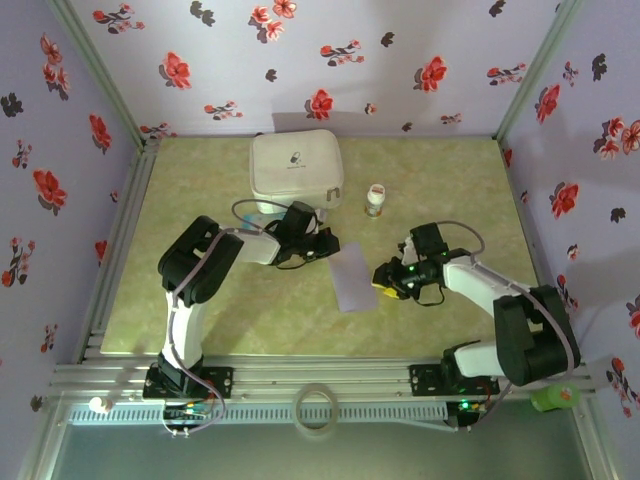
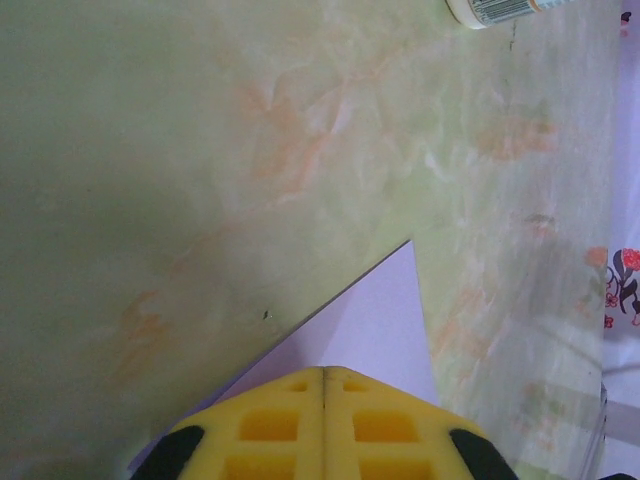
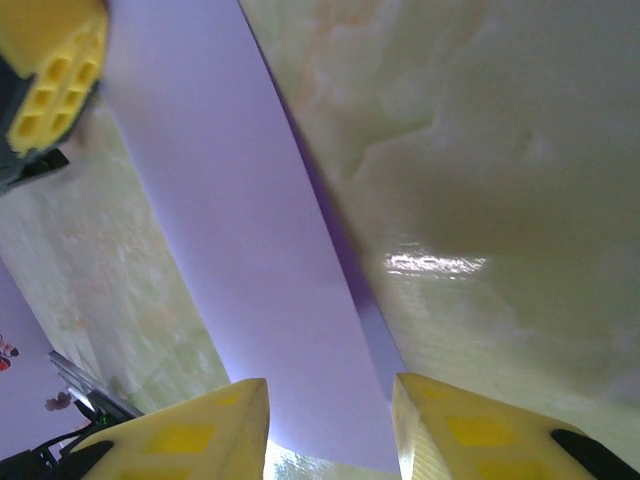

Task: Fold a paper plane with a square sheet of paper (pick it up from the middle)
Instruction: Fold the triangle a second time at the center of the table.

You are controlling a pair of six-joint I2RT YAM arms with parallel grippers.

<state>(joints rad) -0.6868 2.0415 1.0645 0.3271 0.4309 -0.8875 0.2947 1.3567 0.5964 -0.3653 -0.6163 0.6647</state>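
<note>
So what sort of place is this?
Likely a robot test booth: left arm and right arm bolted to a metal rail, a green marbled table, flowered walls boxing it in, lavender paper pinched in the left gripper.

A lab-style robot test cell: an aluminium frame (image 1: 118, 250) encloses a green marbled tabletop (image 1: 280, 320), backed by flower-printed walls (image 1: 300, 60) on three sides. The left arm (image 1: 195, 270) and right arm (image 1: 520, 330) are bolted to its near rail (image 1: 320, 375)
</note>
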